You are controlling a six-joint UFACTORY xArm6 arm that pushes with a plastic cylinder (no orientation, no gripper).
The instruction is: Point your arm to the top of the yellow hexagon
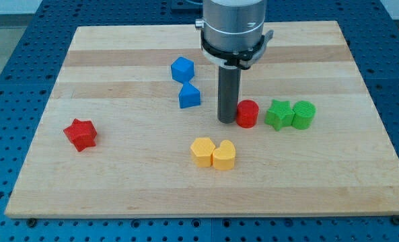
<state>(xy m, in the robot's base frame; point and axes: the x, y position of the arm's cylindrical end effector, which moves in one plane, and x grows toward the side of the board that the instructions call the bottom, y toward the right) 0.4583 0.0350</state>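
Observation:
The yellow hexagon [202, 151] lies low on the wooden board, a little right of centre, touching a yellow heart-shaped block [224, 155] on its right. My tip [226, 120] stands on the board above and slightly right of the hexagon, about a block's width away from it. The tip is right beside the left side of a red cylinder [247, 113].
A blue hexagon-like block [182, 69] and a blue triangular block [189, 97] sit left of the rod. A green star [278, 113] and a green cylinder [303, 114] lie right of the red cylinder. A red star [81, 134] lies at the view's left.

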